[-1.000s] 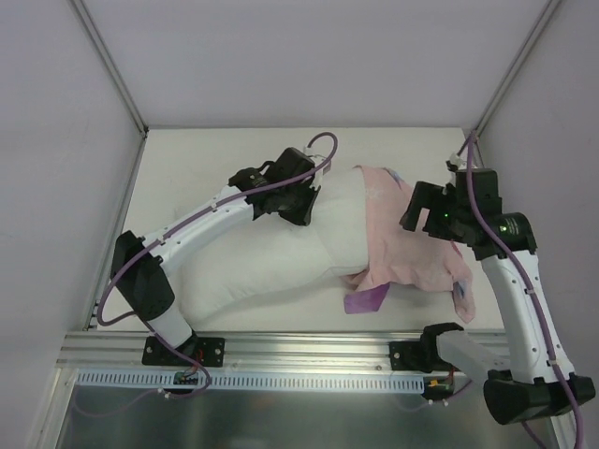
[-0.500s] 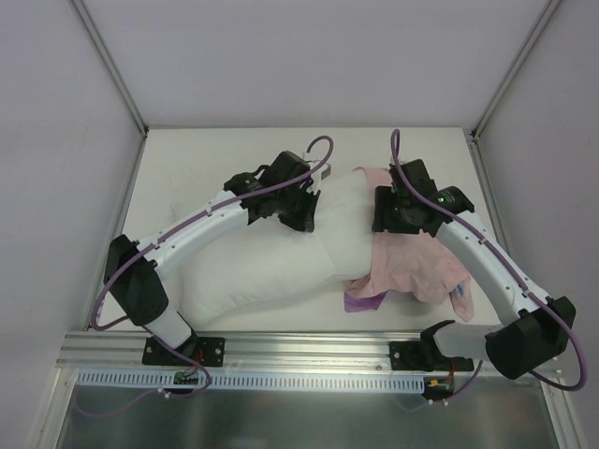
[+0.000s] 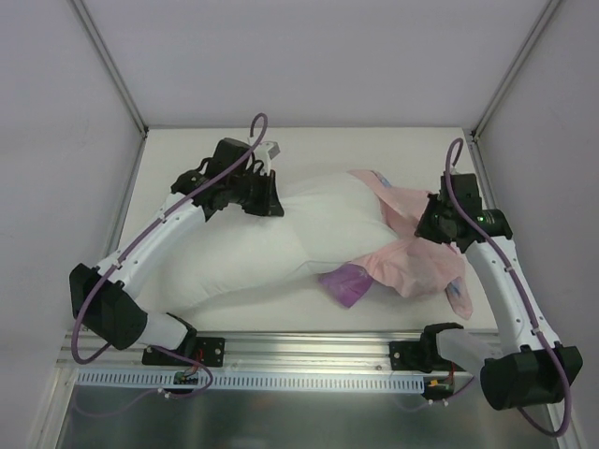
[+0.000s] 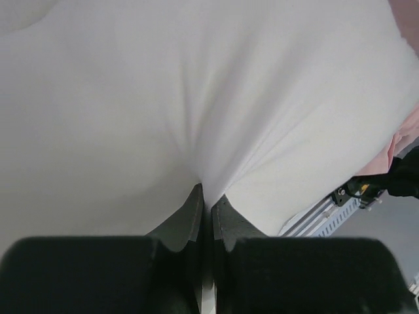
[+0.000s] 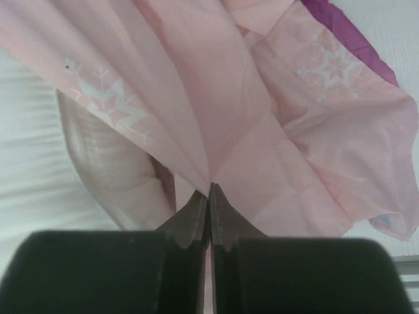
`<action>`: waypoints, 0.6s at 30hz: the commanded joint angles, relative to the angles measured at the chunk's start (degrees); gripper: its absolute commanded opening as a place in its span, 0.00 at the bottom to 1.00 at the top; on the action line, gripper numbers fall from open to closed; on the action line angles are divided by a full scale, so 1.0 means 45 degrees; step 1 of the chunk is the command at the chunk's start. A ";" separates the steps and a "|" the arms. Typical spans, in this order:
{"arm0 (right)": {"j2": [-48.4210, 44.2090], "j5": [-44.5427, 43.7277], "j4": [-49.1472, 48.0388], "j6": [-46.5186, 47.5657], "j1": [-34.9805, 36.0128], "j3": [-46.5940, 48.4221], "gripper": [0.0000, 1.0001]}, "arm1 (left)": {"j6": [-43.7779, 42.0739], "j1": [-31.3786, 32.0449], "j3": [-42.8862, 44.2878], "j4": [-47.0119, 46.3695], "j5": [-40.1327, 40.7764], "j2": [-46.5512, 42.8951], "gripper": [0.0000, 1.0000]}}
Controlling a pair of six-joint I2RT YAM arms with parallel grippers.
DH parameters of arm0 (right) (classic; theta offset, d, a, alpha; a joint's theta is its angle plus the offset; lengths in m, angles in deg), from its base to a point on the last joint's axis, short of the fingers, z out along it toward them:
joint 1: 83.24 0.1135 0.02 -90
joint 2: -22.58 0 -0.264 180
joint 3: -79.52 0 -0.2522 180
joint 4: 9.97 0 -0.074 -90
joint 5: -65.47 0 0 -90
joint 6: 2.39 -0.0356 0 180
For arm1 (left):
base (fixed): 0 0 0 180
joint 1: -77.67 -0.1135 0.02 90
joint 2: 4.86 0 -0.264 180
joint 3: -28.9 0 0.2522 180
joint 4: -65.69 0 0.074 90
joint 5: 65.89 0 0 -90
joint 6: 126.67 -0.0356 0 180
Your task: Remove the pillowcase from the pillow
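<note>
**Left arm.** The pillow (image 3: 253, 253) lies slantwise on the table (image 3: 393, 150), from the near left corner toward the far centre. Most of its white surface is bare. The left fingers (image 3: 270, 200) meet it at its far upper edge. In the left wrist view the left fingers (image 4: 194, 210) are pressed together, with only a hairline slit between them. They pinch a small peak of the pillow's (image 4: 196, 98) white cover, and creases fan out from the pinch across the fabric. A strip of pink cloth shows at the right edge of this view.

**Centre and right.** The pillowcase (image 3: 416, 267) is bunched over the right end of the pillow with its pale pink reverse outward. One fold of its purple outer face lies on the table at the near side, just beside the pillow's lower edge.

**Right arm.** The right fingers (image 3: 426, 223) sit over the upper part of this pink heap. In the right wrist view the right fingers (image 5: 196, 210) are closed tip to tip on a gathered ridge of the pillowcase (image 5: 275, 137). Pleats with faint snowflake print spread away from the pinch. The pillow (image 5: 29, 163) shows white at the left of this view, partly under the thin cloth.
</note>
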 commanded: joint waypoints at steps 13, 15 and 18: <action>-0.1194 -0.1101 0.0370 -0.0043 -0.2764 -0.0243 0.01 | 0.2443 -0.5173 0.3236 -0.0007 -0.2402 -0.1832 0.00; -0.1291 -0.1159 0.0487 -0.0023 -0.3076 -0.0146 0.01 | 0.2736 -0.5488 0.3237 -0.0007 -0.2481 -0.1851 0.00; -0.1544 -0.1256 0.0701 0.0074 -0.3565 0.0147 0.01 | 0.3009 -0.6113 0.3217 -0.0007 -0.2344 -0.1832 0.00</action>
